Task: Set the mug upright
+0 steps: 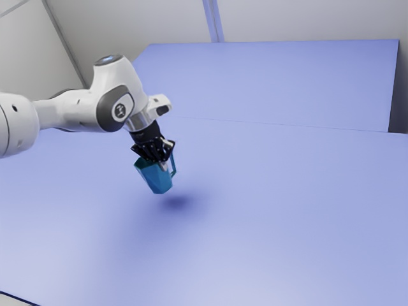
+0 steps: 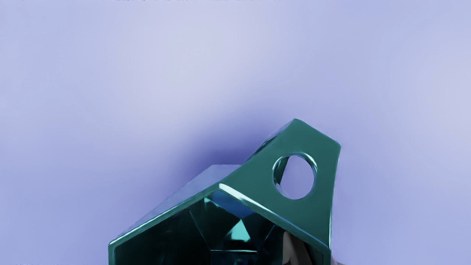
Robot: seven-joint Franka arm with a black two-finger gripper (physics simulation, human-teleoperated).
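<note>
Hanging aslant above the worktop [image 1: 274, 223], well in from its edge at the exterior view's lower left, the mug [image 1: 155, 179] is clear of its shadow [image 1: 178, 203], presumably so its base can swing level before landing. The tool [image 1: 164, 165] is nearly closed, one finger [image 2: 293, 252] inside, one outside, pinching the wall beside the handle [image 2: 325, 176].

The arm [image 1: 80, 103] has smooth, rounded white casings, a dark grey side cap [image 1: 107, 109] with a round, pale-edged badge [image 1: 120, 111], a bluish mark on its dark top disc [image 1: 108, 59], and a black, angular gripper [image 1: 162, 162].
</note>
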